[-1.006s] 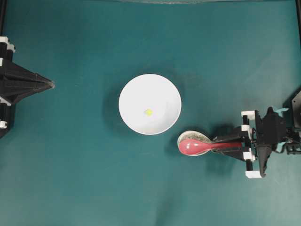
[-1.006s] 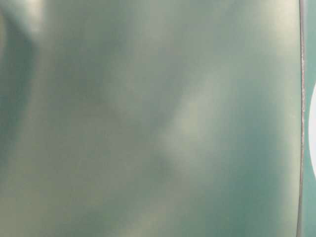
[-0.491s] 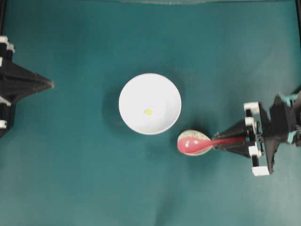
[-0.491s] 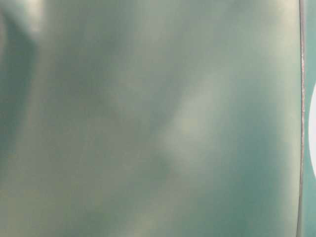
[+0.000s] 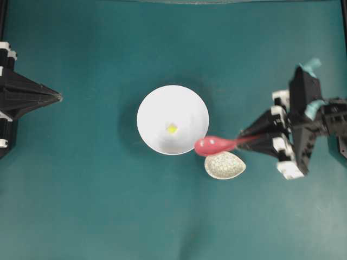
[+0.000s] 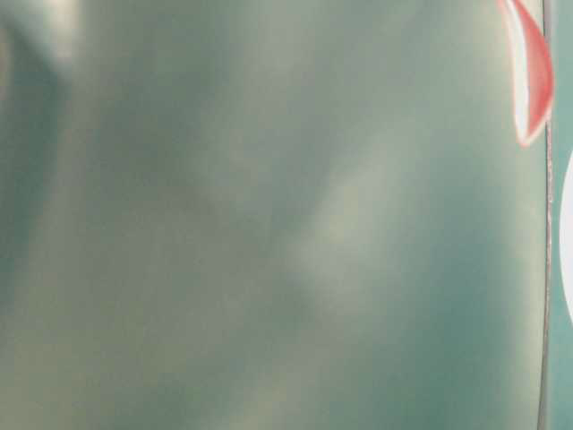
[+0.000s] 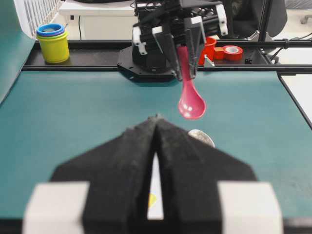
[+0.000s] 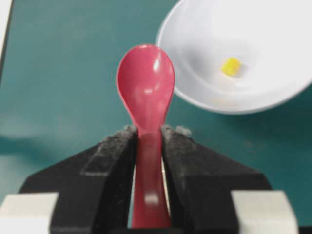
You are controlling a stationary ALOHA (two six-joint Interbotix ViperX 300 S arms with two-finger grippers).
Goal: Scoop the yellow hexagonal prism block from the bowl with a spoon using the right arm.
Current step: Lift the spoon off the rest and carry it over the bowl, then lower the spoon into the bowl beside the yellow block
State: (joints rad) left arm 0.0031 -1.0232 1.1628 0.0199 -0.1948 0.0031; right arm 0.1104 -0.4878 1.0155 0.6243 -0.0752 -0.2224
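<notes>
Spoon (image 5: 212,144) lifted off its speckled rest (image 5: 224,165).
Your right gripper (image 5: 242,140) stays clamped on the handle; the scoop now reaches the bowl (image 5: 162,108) rim, yellow block (image 5: 172,128) untouched.

Most of the frame is a blurred, pale teal-green surface (image 6: 269,233) with soft light and dark patches. In the upper right corner a pink-red curved shape (image 6: 535,72), out of focus, tapers to a point downward. A thin dark vertical line (image 6: 547,269) runs down the right side; beyond it, a white patch (image 6: 568,237) meets the right edge.
</notes>
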